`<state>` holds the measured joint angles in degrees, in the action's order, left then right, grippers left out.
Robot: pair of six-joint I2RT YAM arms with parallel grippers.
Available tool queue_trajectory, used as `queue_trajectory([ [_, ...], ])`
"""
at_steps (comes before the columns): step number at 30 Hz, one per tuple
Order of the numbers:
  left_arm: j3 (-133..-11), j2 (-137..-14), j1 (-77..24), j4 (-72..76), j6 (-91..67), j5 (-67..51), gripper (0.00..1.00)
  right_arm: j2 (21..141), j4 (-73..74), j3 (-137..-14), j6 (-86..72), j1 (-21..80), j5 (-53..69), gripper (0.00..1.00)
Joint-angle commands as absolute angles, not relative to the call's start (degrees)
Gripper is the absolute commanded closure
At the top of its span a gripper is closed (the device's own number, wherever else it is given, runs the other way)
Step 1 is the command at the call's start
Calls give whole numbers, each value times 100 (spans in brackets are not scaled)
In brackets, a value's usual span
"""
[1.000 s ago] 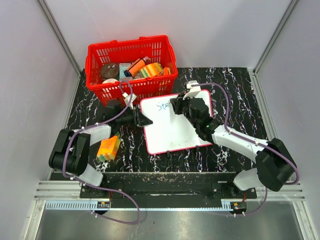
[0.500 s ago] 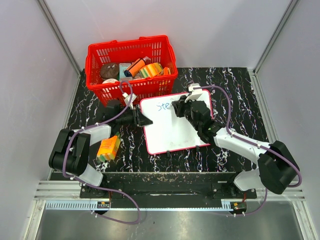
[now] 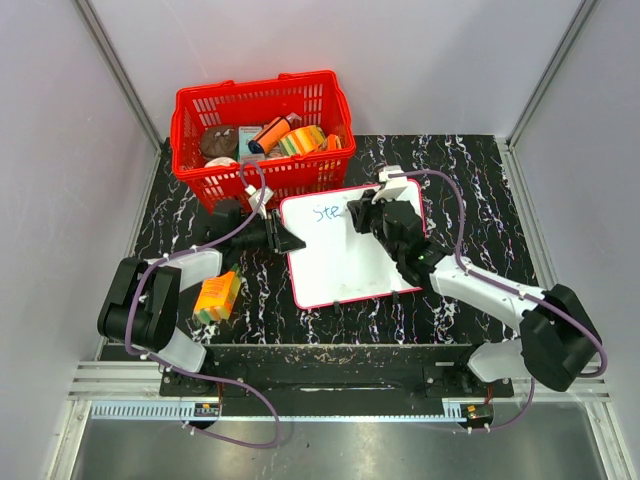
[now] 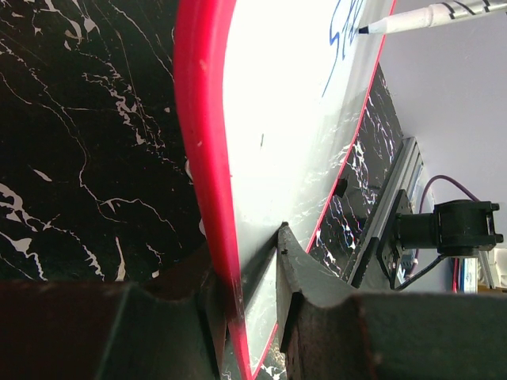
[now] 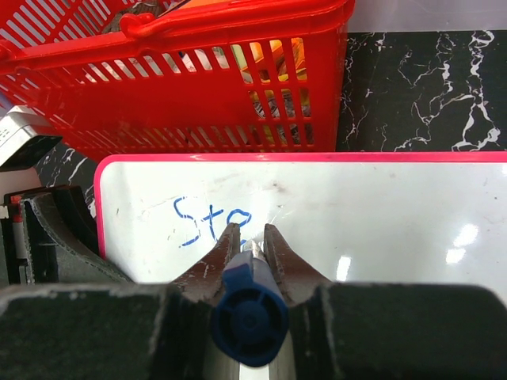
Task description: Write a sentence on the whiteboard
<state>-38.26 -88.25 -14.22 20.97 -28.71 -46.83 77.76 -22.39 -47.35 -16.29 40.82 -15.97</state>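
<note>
The whiteboard (image 3: 350, 262), white with a thin red frame, lies tilted on the black marbled table. My left gripper (image 3: 290, 243) is shut on its left edge; in the left wrist view the fingers (image 4: 305, 269) pinch the red frame of the whiteboard (image 4: 277, 119). My right gripper (image 3: 358, 215) is shut on a blue-capped marker (image 5: 249, 321), tip down on the whiteboard (image 5: 380, 214). The sentence (image 5: 210, 222) reads "Ste" in blue near the top left corner. From the left wrist, the marker (image 4: 428, 16) tip touches the board just beside the letters (image 4: 348, 32).
A red basket (image 3: 270, 175) full of small items stands right behind the whiteboard, its wall (image 5: 198, 103) close to the board's far edge. An orange box (image 3: 217, 297) lies on the table by the left arm. Metal rails line the table's sides.
My right gripper with the marker has shifted a little to the right along the top line, uncovering the blue letters. The left gripper and the board have stayed in place.
</note>
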Motion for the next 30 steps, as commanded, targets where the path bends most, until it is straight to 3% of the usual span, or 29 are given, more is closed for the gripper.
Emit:
queue_trajectory([
  [1, -3806, -9018, -1626, 1626, -1960, -3735, 100, 7270, -2206, -4843, -1529, 4034, -1714, 100],
  [6, -3814, -9026, -1626, 1617, -1960, -3727, 100, 6996, -2136, -4886, -1530, 4034, -1775, 100],
  [30, -3823, -9035, -1644, 1617, -1960, -3753, 100, 7787, -2109, -5317, -1380, 3973, -1986, 100],
])
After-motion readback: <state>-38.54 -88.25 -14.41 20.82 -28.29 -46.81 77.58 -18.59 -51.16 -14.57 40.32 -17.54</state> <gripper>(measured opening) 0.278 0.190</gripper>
